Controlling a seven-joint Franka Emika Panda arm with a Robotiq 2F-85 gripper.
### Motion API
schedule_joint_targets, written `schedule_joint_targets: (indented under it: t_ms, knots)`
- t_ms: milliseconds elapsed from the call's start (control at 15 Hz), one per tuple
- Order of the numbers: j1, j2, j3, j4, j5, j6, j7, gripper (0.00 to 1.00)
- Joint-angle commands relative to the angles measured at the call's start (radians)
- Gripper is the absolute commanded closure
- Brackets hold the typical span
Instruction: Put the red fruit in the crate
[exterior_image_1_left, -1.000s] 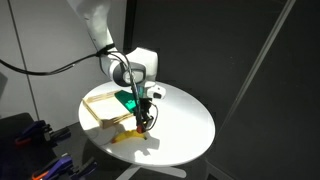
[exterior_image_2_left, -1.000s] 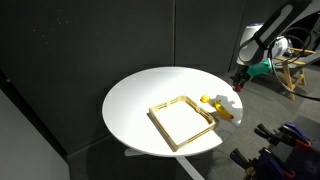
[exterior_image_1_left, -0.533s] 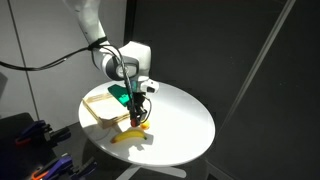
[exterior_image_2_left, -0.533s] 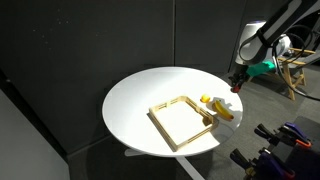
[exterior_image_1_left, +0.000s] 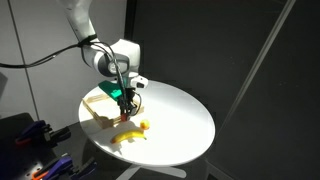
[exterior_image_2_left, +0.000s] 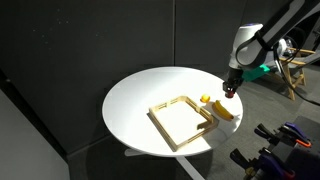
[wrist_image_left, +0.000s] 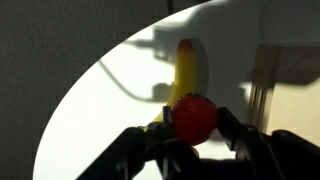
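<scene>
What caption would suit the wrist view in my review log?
Pincer shut on the red fruit, held over the white table, with the banana lying just beyond.

A robotics lab: a round white desk stands boxed in by black curtains and dark panels. A white robot arm trailing a black cable reaches over it, and blue and red gear lies heaped low beside it.
</scene>
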Motion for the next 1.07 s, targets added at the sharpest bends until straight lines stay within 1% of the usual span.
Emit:
schedule_joint_targets:
  t_ms: [0, 467, 1000]
  knots:
    - [0.036, -0.027, 0.007, -0.021, -0.022, 0.003, 0.067, 0.76]
    - [0.090, -0.001, 0.031, -0.004, -0.016, 0.020, 0.128, 0.76]
    - [0.144, 0.040, 0.044, 0.012, -0.018, 0.077, 0.188, 0.76]
